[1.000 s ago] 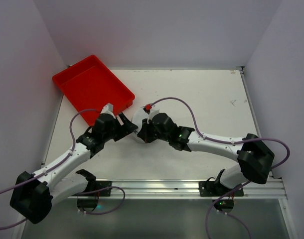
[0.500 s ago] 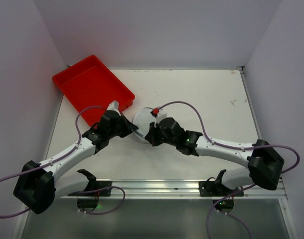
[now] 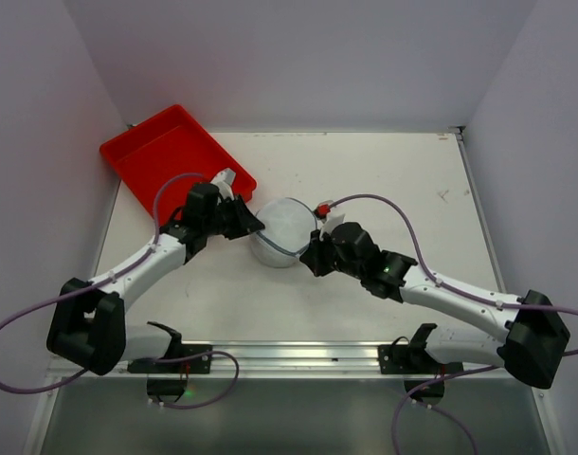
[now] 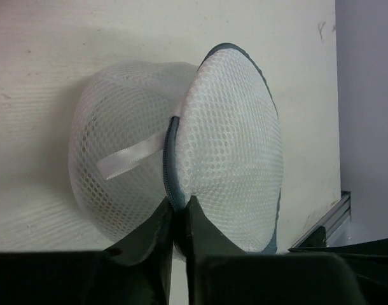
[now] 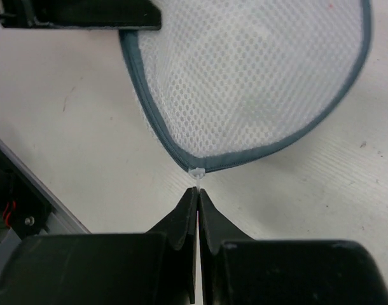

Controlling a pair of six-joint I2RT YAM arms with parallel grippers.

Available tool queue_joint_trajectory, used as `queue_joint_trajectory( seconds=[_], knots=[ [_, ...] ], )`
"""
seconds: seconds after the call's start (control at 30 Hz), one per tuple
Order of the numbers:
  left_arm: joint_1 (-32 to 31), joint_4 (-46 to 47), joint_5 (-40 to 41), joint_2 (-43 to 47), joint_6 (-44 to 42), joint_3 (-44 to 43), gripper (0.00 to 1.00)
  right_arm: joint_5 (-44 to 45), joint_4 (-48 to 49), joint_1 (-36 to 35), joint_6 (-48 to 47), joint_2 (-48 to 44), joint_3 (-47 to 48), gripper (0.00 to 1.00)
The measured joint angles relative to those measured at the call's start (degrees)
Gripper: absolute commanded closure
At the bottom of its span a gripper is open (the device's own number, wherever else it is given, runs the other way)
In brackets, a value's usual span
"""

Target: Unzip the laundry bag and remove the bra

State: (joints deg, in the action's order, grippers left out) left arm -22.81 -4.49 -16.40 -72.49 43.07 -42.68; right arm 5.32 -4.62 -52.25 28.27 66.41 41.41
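Note:
The laundry bag (image 3: pixel 284 230) is a small round white mesh pouch with a dark grey zip line, lying mid-table. It shows in the left wrist view (image 4: pixel 232 127) and in the right wrist view (image 5: pixel 257 76). My left gripper (image 3: pixel 255 226) is shut on the bag's zip edge (image 4: pixel 172 184) at its left side. A white ribbon loop (image 4: pixel 127 159) hangs from that seam. My right gripper (image 3: pixel 315 254) is shut on the small white zip pull (image 5: pixel 197 173) at the bag's near right edge. The bra is hidden inside the mesh.
A red plastic tray (image 3: pixel 142 152) stands at the back left, just behind my left arm. The metal rail (image 3: pixel 298 355) runs along the near table edge. Purple cables loop over both arms.
My right gripper has moved right with the zip pull, uncovering the bag's top. My left gripper has shifted slightly back, now holding the bag's left edge.

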Motion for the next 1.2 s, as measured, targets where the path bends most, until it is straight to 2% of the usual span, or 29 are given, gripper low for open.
queue_joint_trajectory(
  seconds=[0.07,0.1,0.2,0.3,0.4,0.57,0.63,0.77,0.87,0.9,0.97,1.0,1.07,1.1,1.13,1.2],
  knots=[
    [1.1,-0.4,-2.8,-2.8,-3.1,-2.0,0.57,-1.9,0.4,-0.1,-0.9,-0.2,0.0,1.00],
    [1.6,-0.5,-3.7,-4.1,-4.4,-3.0,0.33,-2.7,0.8,-0.4,-1.2,0.0,0.0,1.00],
    [3.0,-0.9,-4.7,-6.1,-5.9,-4.8,0.00,-5.0,1.9,-1.7,-1.7,2.0,1.0,1.00],
    [3.4,-2.1,-4.2,-5.2,-4.9,-4.8,0.00,-6.3,4.2,-3.0,-1.5,8.2,5.1,1.00],
    [3.3,-4.1,-1.4,-0.5,-1.9,-3.3,0.00,-7.4,7.2,-3.5,-0.8,13.7,8.6,1.00],
    [3.1,-4.0,4.1,14.6,6.0,4.9,0.09,-8.5,10.7,-3.6,0.4,19.5,12.2,1.00],
    [2.6,-3.9,4.5,17.3,8.5,7.4,0.14,-9.0,11.6,-3.6,0.7,20.6,12.7,1.00],
    [-0.2,-3.3,4.7,14.9,11.4,9.0,0.16,-9.4,12.0,-3.6,0.9,21.1,12.7,1.00],
    [-4.3,-2.7,5.0,11.3,12.0,8.9,0.25,-9.3,12.1,-3.6,1.1,21.1,12.7,1.00],
    [-5.2,-2.3,5.4,10.1,12.4,8.8,0.38,-9.4,11.5,-3.6,1.1,21.0,12.5,1.00],
    [-5.9,-2.0,5.6,8.0,12.9,8.4,0.56,-9.3,11.5,-3.7,1.1,20.9,12.2,1.00],
    [-6.1,-1.8,5.7,7.3,13.1,8.3,0.72,-9.0,11.5,-3.7,1.1,20.7,12.1,1.00],
    [-6.3,-1.7,6.0,6.5,13.2,8.1,0.86,-8.3,11.4,-3.7,1.1,19.6,11.3,1.00],
    [-6.5,-1.7,6.2,6.4,13.4,8.0,0.97,-7.9,11.3,-3.7,1.0,18.9,10.8,1.00],
    [-6.6,-1.7,6.3,6.4,13.5,7.6,1.00,-7.5,11.1,-3.7,1.0,17.8,10.1,1.00],
    [-6.9,-1.6,6.6,6.3,12.9,6.5,1.00,-6.3,10.5,-3.7,0.6,15.2,8.2,1.00]
  ],
)
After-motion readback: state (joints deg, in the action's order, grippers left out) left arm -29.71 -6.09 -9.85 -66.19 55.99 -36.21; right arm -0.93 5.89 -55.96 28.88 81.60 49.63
